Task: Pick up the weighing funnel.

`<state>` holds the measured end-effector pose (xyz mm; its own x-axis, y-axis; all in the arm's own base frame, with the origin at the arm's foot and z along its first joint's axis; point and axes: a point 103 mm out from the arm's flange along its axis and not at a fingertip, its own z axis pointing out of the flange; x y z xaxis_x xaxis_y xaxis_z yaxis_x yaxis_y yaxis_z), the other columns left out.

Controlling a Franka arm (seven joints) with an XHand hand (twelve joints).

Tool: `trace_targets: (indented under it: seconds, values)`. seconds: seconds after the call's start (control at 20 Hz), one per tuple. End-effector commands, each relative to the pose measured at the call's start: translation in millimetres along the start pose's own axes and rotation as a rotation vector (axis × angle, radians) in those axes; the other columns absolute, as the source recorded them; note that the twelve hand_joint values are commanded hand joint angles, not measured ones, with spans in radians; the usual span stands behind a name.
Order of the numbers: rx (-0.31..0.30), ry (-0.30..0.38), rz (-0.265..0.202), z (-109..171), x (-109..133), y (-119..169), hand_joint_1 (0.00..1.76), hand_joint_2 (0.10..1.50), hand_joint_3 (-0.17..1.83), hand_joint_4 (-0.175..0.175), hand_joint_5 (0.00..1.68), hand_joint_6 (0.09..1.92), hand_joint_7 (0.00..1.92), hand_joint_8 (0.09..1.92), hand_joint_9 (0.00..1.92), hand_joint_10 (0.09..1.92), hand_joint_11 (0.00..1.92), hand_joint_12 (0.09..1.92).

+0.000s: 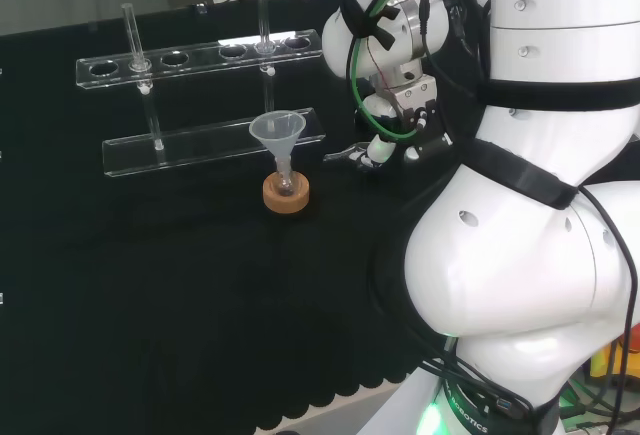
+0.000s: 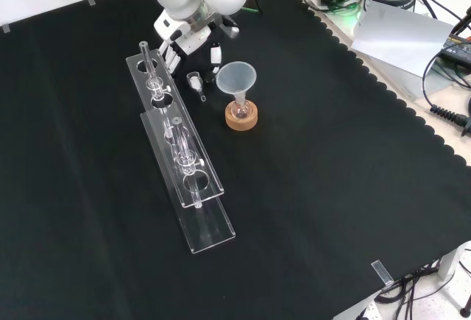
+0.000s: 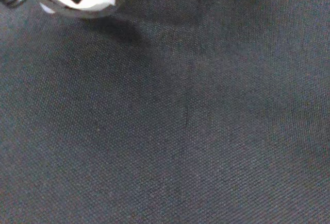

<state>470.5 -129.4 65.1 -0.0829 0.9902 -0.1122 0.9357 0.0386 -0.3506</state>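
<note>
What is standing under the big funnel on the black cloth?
The funnel has its stem in a small flask, which stands on a cork ring. The ring hides the flask's bottom; its contents cannot be told.

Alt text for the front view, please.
A black and white robot hand hangs at the top, just above a small clear weighing funnel lying on black cloth. To the right a large clear cone-shaped funnel stands in a small flask on a cork ring; to the left runs a long clear plastic test-tube rack.

Black-cloth bench (image 2: 331, 187), clear tube rack (image 2: 168, 114), cork ring (image 2: 241, 119) (w/ flask (image 2: 241, 108)), weighing funnel (image 2: 196, 82)
</note>
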Motion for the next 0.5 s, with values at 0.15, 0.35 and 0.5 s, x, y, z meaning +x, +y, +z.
trace_targets:
  seconds: [0.15,0.35,0.5]
  values:
    - [-0.005,0.006,-0.006,3.9,0.2,0.8,0.86,0.61,0.54,-0.029,0.55,0.68,0.6,0.76,0.77,0.58,0.39,1.38]
    - [-0.01,0.012,-0.013,7.9,0.8,0.8,0.86,0.61,0.54,-0.02,0.61,0.75,0.63,0.75,0.79,0.58,0.39,1.37]
    - [-0.011,0.015,-0.018,9.3,2.6,0.4,0.86,0.62,0.55,-0.013,0.64,0.77,0.65,0.75,0.8,0.57,0.4,1.37]
